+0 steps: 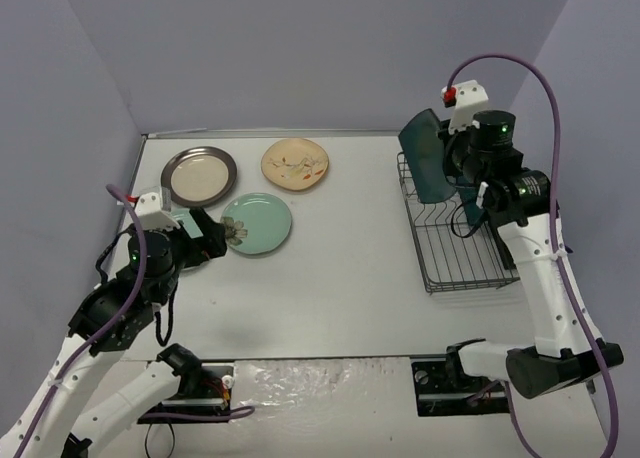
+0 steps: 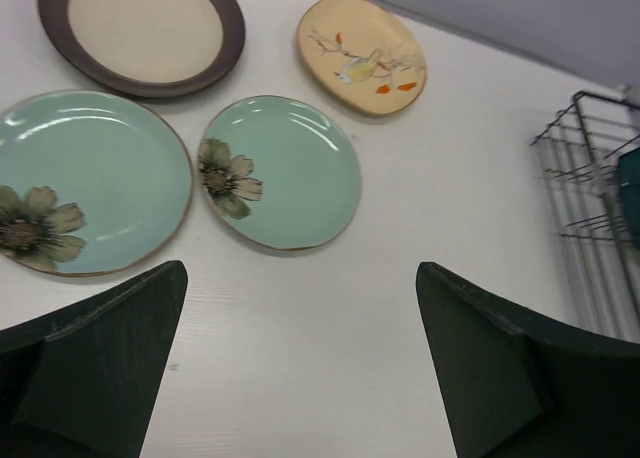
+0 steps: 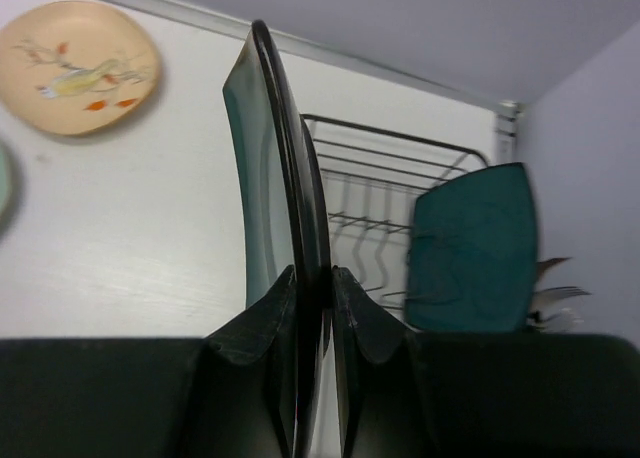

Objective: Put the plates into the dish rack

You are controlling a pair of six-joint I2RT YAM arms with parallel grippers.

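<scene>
The right gripper (image 3: 312, 278) was clamped on the rim of a dark teal rounded-square plate (image 3: 290, 178), holding it on edge so that the wrist camera saw its thin dark rim running up between the two fingers and a slanted strip of its teal face to the left. In the top view this plate hung at the far end of the rectangular dark wire dish rack (image 1: 450, 258), on the right side of the table, with the rack's long axis running from near to far. A second dark teal rounded-square plate (image 3: 470, 248) stood upright among the tines, just to the right of the held one. Whether the held plate's lower edge sat between tines could not be told, since the fingers hid it. The next move probably turned on that relation: the free slot lay below the held plate and beside the standing one, so the plate would need to go down without tipping into its neighbour. The left gripper (image 2: 300, 278) stood wide open and empty above the table. The four remaining plates lay flat ahead of it: a pale mint-green round plate with a flower (image 2: 290, 173) nearest, another like it (image 2: 90, 178) to the left, and beyond them a cream plate with a grey-brown rim (image 2: 140, 28) and a cream floral plate (image 2: 362, 53). The left arm was plainly the nearer one to all four.
</scene>
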